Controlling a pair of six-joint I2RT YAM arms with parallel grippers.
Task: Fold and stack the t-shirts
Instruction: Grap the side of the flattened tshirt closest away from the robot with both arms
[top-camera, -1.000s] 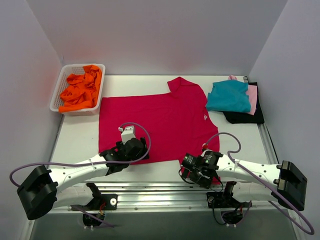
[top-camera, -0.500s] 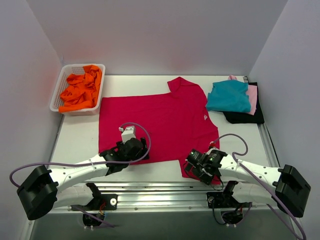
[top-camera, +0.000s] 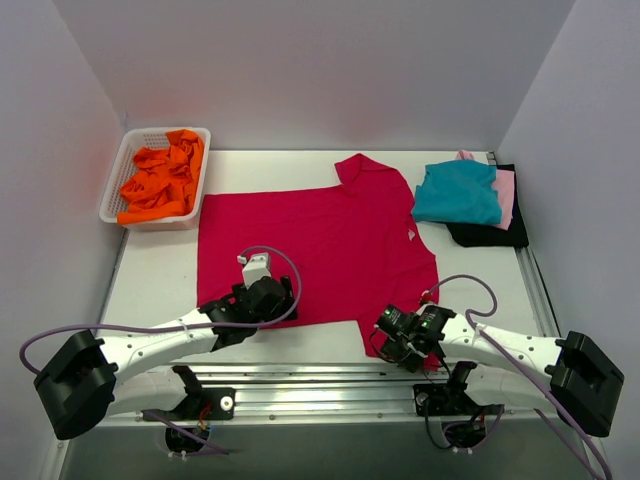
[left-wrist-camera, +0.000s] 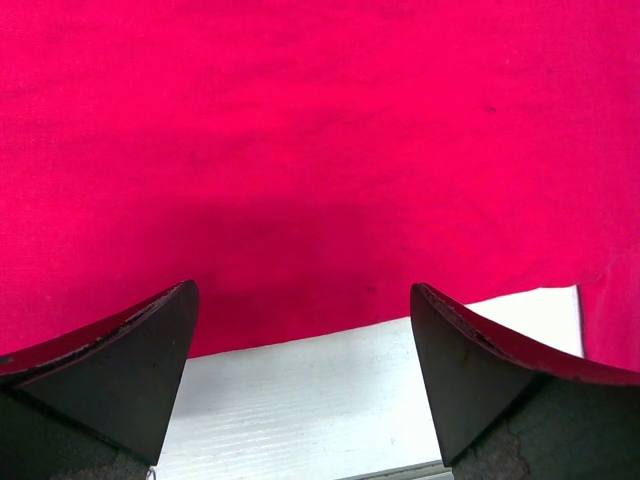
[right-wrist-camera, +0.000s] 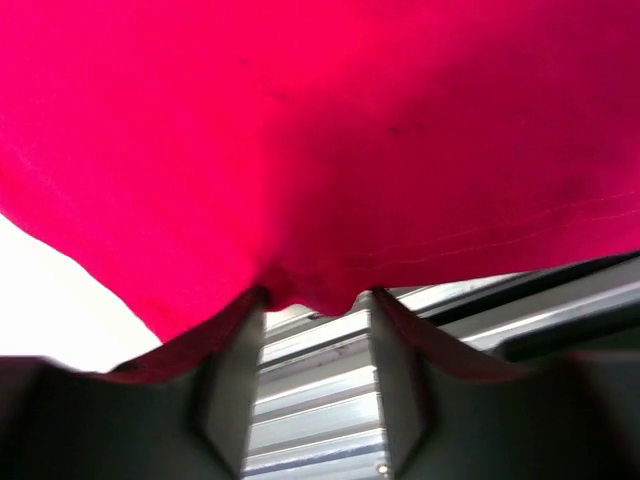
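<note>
I log: crimson t-shirt (top-camera: 310, 240) flat on worktop (top-camera: 160, 285); left gripper (left-wrist-camera: 303, 290), fingers spread over its near hem; right gripper (right-wrist-camera: 310, 297), fingers apart at its hem.

I count five t-shirts, one each: crimson shirt (top-camera: 320, 250), orange shirt (top-camera: 160, 182), teal shirt (top-camera: 458, 192), pink shirt (top-camera: 506, 196), black shirt (top-camera: 492, 236); also one basket (top-camera: 118, 168).

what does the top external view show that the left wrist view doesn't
Only top external: the white basket holding an orange t-shirt, the teal t-shirt stacked on a pink t-shirt and a black t-shirt, and the right hand. Only left wrist: that the left hand is open above the near hem. Both: the crimson t-shirt and the table.
</note>
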